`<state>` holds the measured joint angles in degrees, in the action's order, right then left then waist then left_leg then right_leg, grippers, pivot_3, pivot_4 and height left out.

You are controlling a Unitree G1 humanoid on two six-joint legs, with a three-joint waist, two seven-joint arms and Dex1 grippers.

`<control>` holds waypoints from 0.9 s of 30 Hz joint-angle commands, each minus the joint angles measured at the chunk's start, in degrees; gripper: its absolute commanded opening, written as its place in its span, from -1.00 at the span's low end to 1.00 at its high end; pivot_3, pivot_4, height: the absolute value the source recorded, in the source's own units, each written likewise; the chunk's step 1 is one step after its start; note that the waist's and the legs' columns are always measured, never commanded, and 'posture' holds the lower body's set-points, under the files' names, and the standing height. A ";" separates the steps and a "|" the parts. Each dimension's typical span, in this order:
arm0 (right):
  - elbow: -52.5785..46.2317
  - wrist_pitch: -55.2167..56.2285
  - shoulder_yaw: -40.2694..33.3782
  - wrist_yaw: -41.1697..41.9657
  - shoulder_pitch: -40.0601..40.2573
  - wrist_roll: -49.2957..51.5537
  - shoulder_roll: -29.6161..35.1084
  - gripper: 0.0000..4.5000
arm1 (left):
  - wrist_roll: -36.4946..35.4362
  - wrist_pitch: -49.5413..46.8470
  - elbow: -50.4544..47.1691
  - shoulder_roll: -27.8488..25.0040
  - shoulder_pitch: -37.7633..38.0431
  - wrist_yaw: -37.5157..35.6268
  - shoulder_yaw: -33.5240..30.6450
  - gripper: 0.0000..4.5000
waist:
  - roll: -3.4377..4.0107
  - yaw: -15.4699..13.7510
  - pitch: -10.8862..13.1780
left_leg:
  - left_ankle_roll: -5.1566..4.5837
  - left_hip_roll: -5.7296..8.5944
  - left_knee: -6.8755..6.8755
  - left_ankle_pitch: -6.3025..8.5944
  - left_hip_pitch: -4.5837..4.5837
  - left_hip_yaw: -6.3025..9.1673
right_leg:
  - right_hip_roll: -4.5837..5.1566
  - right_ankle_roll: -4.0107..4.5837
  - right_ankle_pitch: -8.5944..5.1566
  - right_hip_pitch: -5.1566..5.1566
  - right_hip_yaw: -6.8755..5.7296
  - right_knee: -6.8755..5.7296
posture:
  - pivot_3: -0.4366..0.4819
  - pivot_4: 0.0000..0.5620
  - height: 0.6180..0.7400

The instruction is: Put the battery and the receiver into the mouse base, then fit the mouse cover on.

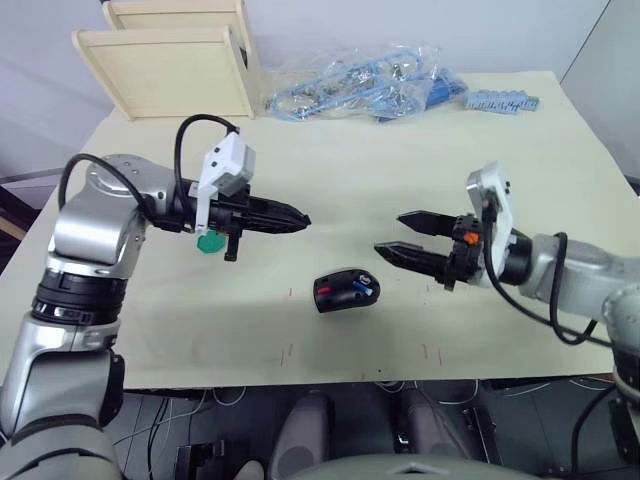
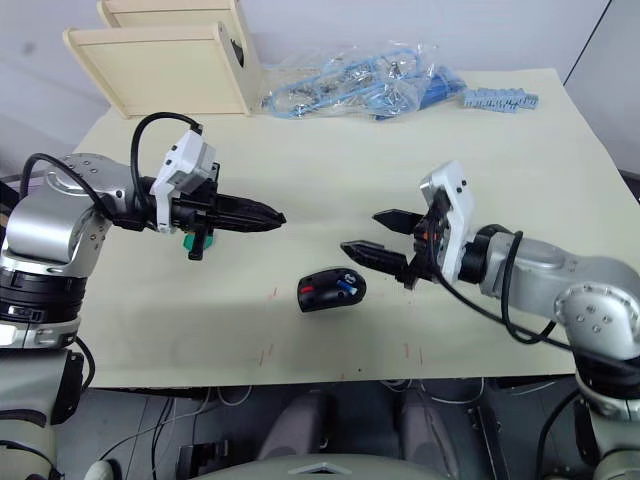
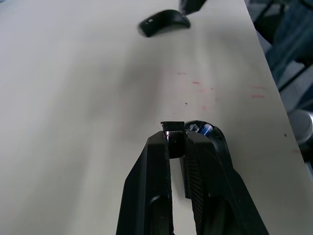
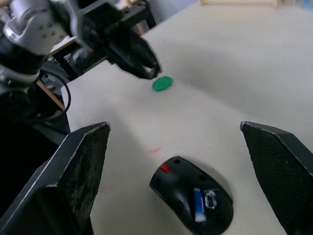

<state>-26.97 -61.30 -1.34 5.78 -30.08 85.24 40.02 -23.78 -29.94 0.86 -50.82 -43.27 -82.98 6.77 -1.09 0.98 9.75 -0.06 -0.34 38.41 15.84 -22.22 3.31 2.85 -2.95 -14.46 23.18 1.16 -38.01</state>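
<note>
Jaws: left gripper (image 3: 176, 142) pinches the receiver (image 3: 172, 128), right gripper (image 1: 412, 236) gapes wide.

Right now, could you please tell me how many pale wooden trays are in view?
2. One wooden tray sits at the table's far left corner. The second tray is just behind it, partly covered by it. Others could be hidden behind them.

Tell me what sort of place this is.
Probably a robotics lab or test bench, not a home. The pale table holds a stripped-down mouse base, a bag of blue parts and wooden trays at the back, with cables hanging below the front edge.
</note>
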 commanded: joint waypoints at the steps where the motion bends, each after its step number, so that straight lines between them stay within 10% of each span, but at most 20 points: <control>1: 6.31 -1.27 1.16 -9.89 -5.38 12.41 0.37 1.00 | 1.01 3.03 -0.54 1.53 -3.23 -1.20 1.20 -0.92 | 0.00 0.00 0.00 | 0.00 0.01 0.02 0.00 -0.03 -0.03 | 0.01 0.00 0.00 0.02 0.01 -0.01 | -0.05 -0.47 1.00; 10: 16.85 -1.57 8.60 -20.90 -16.20 27.40 -1.60 1.00 | 4.84 8.64 1.75 8.34 -8.35 -0.46 4.71 -0.92 | 0.00 0.19 0.00 | 0.00 0.00 0.13 -0.01 -0.59 0.01 | 0.01 0.00 0.02 0.48 -0.04 -0.03 | -0.05 -0.47 1.00; 14: 18.03 -1.83 9.62 -21.76 -17.79 27.76 -3.57 0.53 | 5.65 9.94 1.84 8.90 -8.39 -1.20 5.10 -0.94 | 0.00 0.26 0.00 | -0.01 0.00 0.15 -0.01 -0.62 0.04 | 0.00 -0.01 0.02 0.49 -0.07 -0.03 | -0.05 -0.47 1.00; 22: 19.58 -2.59 9.62 -23.10 -18.00 27.76 -5.33 0.53 | 5.58 9.48 0.33 9.69 -8.30 -0.86 4.85 -0.94 | 0.00 0.29 0.00 | -0.01 0.00 0.16 -0.01 -0.62 0.06 | 0.00 -0.01 0.02 0.49 -0.09 -0.06 | -0.05 -0.47 1.00; 27: 19.93 -3.35 9.50 -22.90 -17.74 27.76 -5.81 0.19 | 5.48 9.30 -0.07 9.89 -8.54 -0.77 4.87 -0.94 | 0.00 0.43 0.00 | -0.01 0.00 0.16 -0.01 -0.62 0.06 | 0.00 -0.01 0.02 0.49 -0.09 -0.06 | -0.05 -0.47 1.00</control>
<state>-6.20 -64.75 9.18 -17.41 -47.00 111.51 34.37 -18.07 -20.91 2.85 -40.94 -50.62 -83.66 12.03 -1.08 1.41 9.75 -0.07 -0.34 38.57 15.83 -22.85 3.37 2.85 -2.95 -14.44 23.67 1.07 -38.07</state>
